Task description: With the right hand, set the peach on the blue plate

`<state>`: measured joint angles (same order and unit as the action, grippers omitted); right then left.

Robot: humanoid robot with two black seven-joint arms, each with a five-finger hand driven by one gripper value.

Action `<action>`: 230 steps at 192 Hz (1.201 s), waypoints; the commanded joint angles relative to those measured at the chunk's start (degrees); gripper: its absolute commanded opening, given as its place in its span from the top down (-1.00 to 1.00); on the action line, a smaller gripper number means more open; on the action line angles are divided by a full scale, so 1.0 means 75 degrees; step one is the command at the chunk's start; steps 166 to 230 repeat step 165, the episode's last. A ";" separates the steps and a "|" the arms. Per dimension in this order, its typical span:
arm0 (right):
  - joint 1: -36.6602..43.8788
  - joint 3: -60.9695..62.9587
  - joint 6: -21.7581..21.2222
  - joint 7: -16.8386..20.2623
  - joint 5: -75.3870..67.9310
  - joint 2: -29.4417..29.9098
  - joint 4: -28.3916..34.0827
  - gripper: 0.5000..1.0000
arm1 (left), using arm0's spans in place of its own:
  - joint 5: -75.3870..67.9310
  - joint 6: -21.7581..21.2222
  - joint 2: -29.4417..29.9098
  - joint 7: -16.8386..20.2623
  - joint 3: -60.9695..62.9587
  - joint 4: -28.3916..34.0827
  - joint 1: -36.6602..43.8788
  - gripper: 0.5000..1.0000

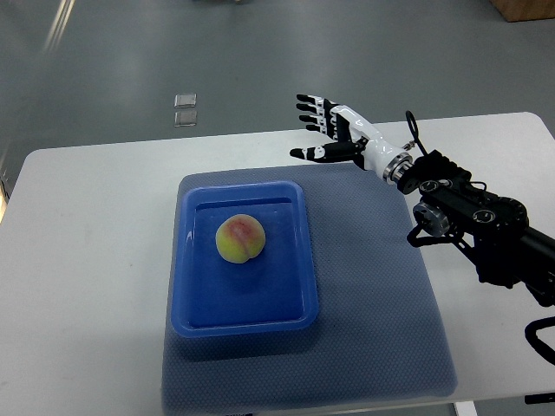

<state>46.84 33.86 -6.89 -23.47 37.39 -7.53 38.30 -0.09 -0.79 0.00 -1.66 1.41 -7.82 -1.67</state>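
Resting in the blue plate, the peach lies well below and left of the right hand, whose fingers are spread apart and hold nothing. Plate sits on a blue mat over the tabletop. Risk looks small: a low sweep of the hand could nudge the plate's rim.

You have one camera only — a top view, looking steeply down from the robot's own side onto the white table and its grey mat. The far table edge and floor beyond fill the upper frame — the right arm enters from the right edge.
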 commanded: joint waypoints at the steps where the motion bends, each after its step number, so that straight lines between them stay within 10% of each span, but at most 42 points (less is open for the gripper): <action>1: -0.0280 0.0490 0.0004 0.0000 -0.0520 0.0031 -0.0161 -0.72 | 0.0000 0.0000 0.0000 -0.0001 0.0000 0.0000 0.0000 -1.00; 230: -0.1124 0.1263 0.0766 -0.0551 -0.3192 0.0195 -0.0794 -0.72 | 0.0000 0.0000 0.0000 -0.0001 0.0000 0.0000 0.0000 -1.00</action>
